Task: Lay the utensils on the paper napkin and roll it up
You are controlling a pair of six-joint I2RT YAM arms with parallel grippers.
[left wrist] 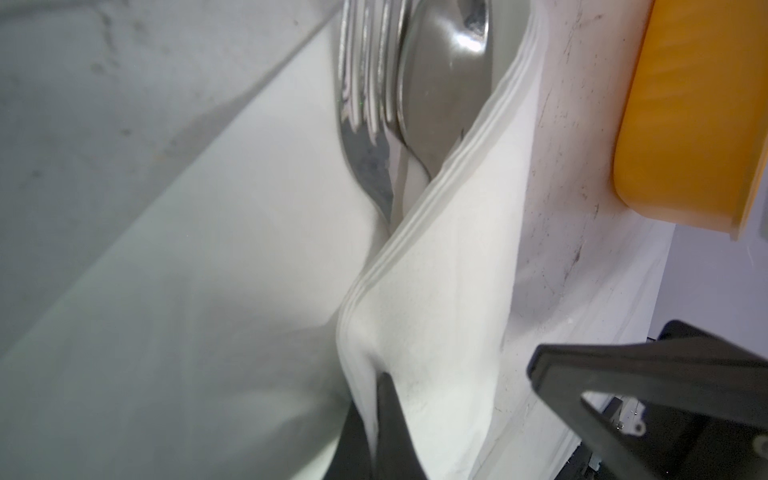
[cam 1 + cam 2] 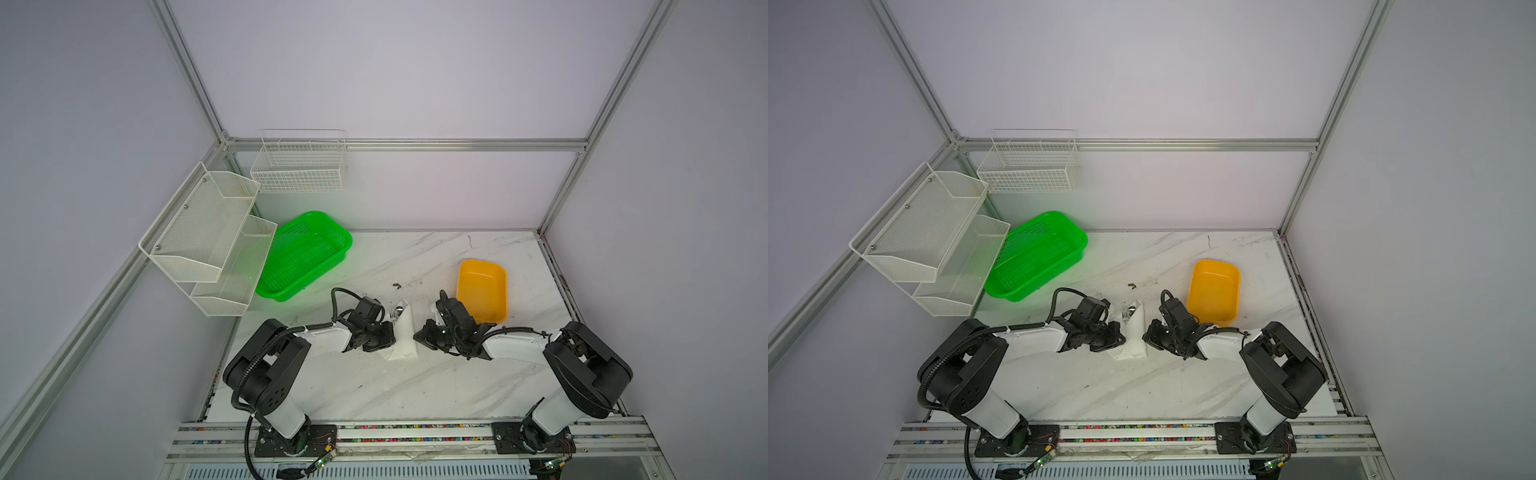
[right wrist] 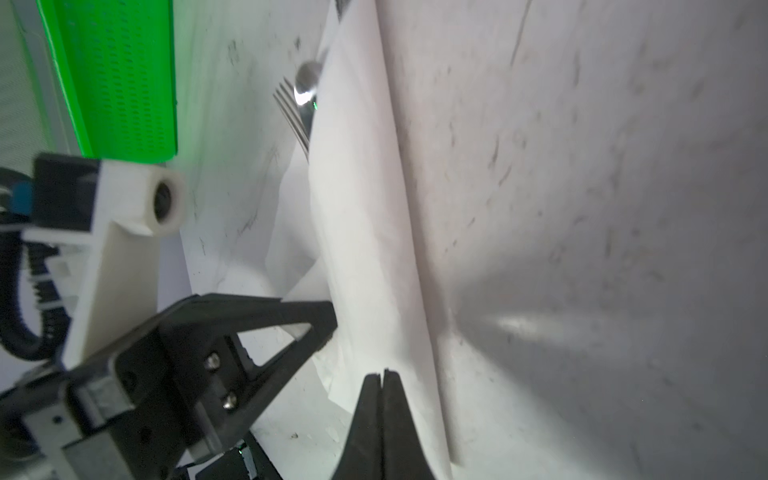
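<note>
The half-rolled paper napkin [image 2: 404,332] lies just beside the yellow tub [image 2: 484,286]. The left gripper [image 2: 392,337] pinches its fold. The right gripper [image 2: 415,336] is clenched tight and empty at its other side. I think rolling slowly will keep the fork [image 1: 365,83] and spoon [image 1: 449,83] tucked inside. The marbled table [image 2: 415,386] looks scuffed, with plain walls [image 2: 415,83] around it.

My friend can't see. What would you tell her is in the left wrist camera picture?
A white paper napkin wraps partly over a shiny fork and spoon, their heads poking out. The left gripper pinches the napkin's fold; a yellow tub sits nearby.
</note>
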